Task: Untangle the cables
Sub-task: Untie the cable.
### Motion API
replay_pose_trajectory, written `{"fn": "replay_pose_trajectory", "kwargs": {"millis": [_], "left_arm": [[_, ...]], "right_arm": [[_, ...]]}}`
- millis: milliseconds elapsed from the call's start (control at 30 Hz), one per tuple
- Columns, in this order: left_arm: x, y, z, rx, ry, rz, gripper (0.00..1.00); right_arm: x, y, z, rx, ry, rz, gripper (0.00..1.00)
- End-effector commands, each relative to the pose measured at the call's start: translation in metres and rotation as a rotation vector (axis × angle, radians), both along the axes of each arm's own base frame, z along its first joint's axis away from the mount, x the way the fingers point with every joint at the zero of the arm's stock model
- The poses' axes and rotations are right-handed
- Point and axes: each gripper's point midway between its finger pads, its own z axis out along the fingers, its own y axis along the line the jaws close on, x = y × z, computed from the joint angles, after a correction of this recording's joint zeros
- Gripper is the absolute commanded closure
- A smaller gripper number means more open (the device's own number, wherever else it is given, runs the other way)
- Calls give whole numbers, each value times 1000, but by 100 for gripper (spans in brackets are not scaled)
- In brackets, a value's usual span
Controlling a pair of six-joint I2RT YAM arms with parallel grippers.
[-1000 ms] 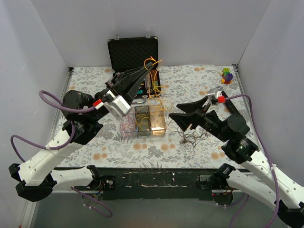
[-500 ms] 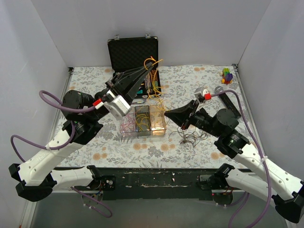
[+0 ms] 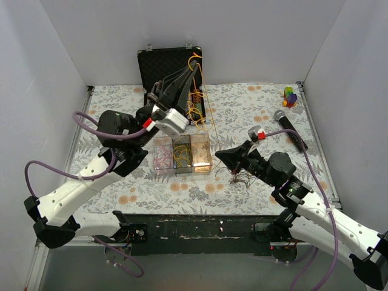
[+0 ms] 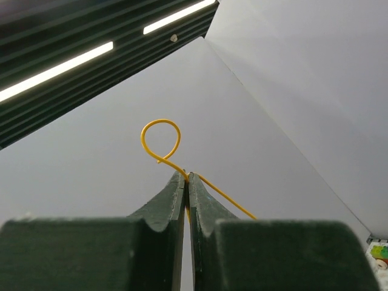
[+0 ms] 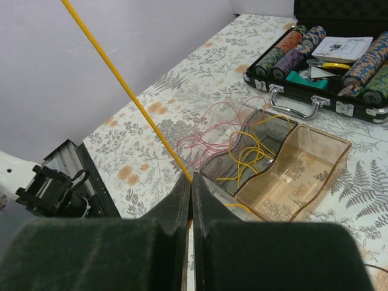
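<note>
Stretching yellow cable (image 5: 121,82): taut between both grippers, from 12 o'clock above the tray (image 3: 204,160) down to its 3 o'clock side.
Left gripper (image 4: 186,176): jaws pinched on the looped end; now raised higher, back over the case (image 3: 167,66).
Right gripper (image 5: 190,179): clamped on the cable low down; has dropped nearer (slack gone).
Meaning: strand likely nearly free; dark tangle (image 3: 242,177) at tray's 4 o'clock untouched.

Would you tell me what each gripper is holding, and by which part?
Left gripper pinches the yellow cable just below its looped end; right gripper pinches yellow cable along a straight stretch.
</note>
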Motion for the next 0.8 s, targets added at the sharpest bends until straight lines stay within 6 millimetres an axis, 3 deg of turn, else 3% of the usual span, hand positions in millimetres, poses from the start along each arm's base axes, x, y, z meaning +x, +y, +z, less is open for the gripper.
{"fn": "replay_pose_trajectory", "kwargs": {"millis": [0,133,200,233,333,500,767], "left_arm": [[-39,74,83,-244,-216,121,100],[-42,75,92,-251,-235,122,100],[-37,63,83,-169,-177,93,99],[-30,50,69,-92,-123,73,97],[-30,25,18,110,3,-23,91],[-34,15,-51,165,200,-144,90],[-36,10,-132,288,403,-197,92]], "right_arm": [[7,-13,-70,-140,151,-84,99],[9,-16,-84,-178,190,-103,99],[9,-15,-74,-155,175,-105,99],[14,-20,-65,-139,155,-144,99],[19,-23,-24,-90,84,-172,99],[23,-30,53,-30,-54,-197,99],[19,-56,159,79,-244,-285,99]]}}
